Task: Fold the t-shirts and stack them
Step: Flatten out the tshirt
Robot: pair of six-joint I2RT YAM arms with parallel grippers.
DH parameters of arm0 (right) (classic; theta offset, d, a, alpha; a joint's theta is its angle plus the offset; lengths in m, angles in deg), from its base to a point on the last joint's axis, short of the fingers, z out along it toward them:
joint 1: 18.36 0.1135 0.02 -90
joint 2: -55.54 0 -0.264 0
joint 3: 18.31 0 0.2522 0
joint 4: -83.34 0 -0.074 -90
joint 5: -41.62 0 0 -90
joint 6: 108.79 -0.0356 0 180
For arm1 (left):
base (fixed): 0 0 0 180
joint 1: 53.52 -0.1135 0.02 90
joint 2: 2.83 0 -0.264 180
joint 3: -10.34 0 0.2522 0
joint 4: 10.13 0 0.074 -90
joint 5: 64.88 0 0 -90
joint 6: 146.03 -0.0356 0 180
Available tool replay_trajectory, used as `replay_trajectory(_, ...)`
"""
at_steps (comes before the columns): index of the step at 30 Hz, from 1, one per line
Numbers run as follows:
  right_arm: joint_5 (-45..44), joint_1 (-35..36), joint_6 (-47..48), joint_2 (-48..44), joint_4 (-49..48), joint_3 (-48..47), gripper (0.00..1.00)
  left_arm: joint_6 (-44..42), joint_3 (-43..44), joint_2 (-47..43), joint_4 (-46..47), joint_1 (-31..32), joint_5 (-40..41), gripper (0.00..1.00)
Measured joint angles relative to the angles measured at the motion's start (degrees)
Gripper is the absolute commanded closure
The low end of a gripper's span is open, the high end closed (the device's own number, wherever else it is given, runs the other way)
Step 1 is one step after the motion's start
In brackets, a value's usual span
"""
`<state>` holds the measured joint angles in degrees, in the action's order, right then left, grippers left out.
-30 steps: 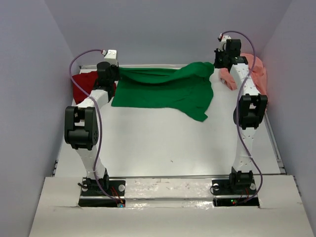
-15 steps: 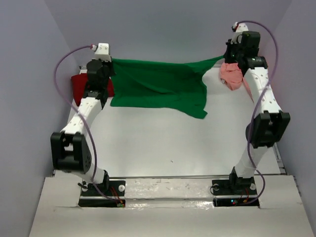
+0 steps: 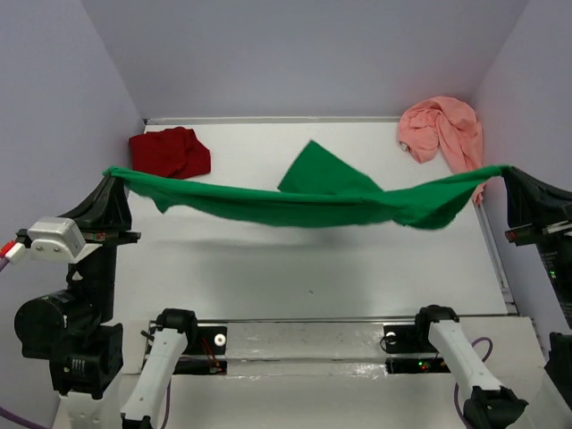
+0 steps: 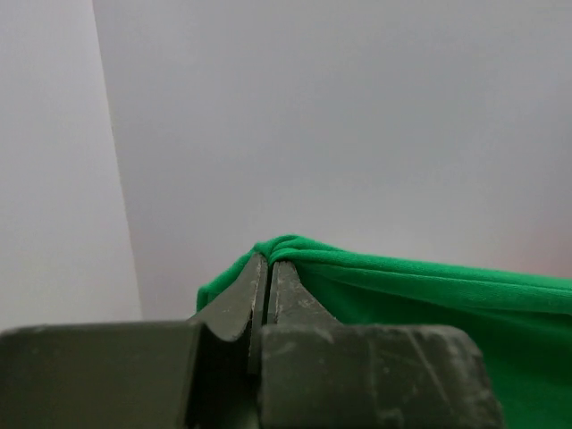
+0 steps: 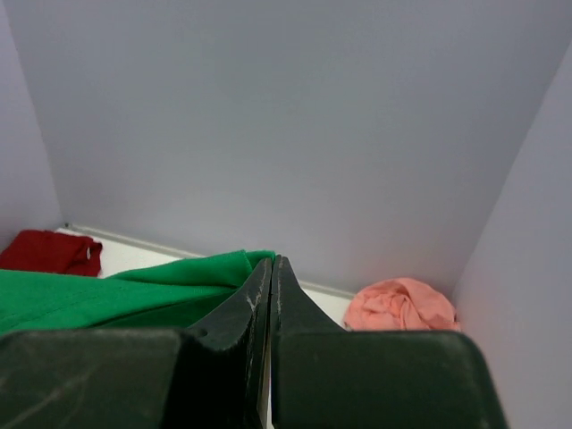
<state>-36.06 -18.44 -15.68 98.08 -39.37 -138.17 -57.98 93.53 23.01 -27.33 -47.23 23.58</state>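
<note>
Left pincer (image 3: pixel 111 175) and right pincer (image 3: pixel 506 172) each clamp an end of the green t-shirt (image 3: pixel 295 204); lifted off the table (image 3: pixel 313 268), it now hangs stretched between them, ready for laying flat.

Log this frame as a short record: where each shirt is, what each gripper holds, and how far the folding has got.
green shirt: held in the air, stretched between both grippers, sagging in the middle
left gripper: shut on the shirt's left end
right gripper: shut on the shirt's right end
red shirt: crumpled, far left of the table
pink shirt: crumpled, far right
progress: nothing folded or stacked yet
</note>
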Motion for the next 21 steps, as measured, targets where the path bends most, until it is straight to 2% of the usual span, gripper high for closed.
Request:
replay_trajectory(7, 1.4, -4.0, 2.5, -3.6, 13.0, 5.4, 1.00, -0.2, 7.4, -0.5, -23.0, 0.0, -2.1, 1.00)
replay_trajectory(11, 3.9, -6.4, 2.9, -4.1, 18.4, 6.5, 1.00, -0.3, 10.0, -0.8, -27.1, 0.0, -2.7, 1.00)
replay_trajectory(14, 6.2, -6.8, 2.1, -3.6, 18.6, 6.5, 1.00, -0.4, 7.9, -0.5, -24.7, 0.0, -3.0, 1.00)
replay_trajectory(17, 9.1, -6.8, 0.7, 2.5, 13.6, 7.9, 1.00, -0.5, 2.7, 1.6, -18.3, 0.0, -3.6, 1.00)
replay_trajectory(19, 9.6, -6.8, -0.2, 7.3, 8.0, 9.9, 1.00, -0.5, -1.9, 6.5, -9.9, 0.0, -4.4, 1.00)
replay_trajectory(21, 9.7, -6.8, -1.5, 16.3, 2.7, 10.6, 1.00, -0.5, -5.7, 16.3, -0.1, 0.0, -5.1, 1.00)
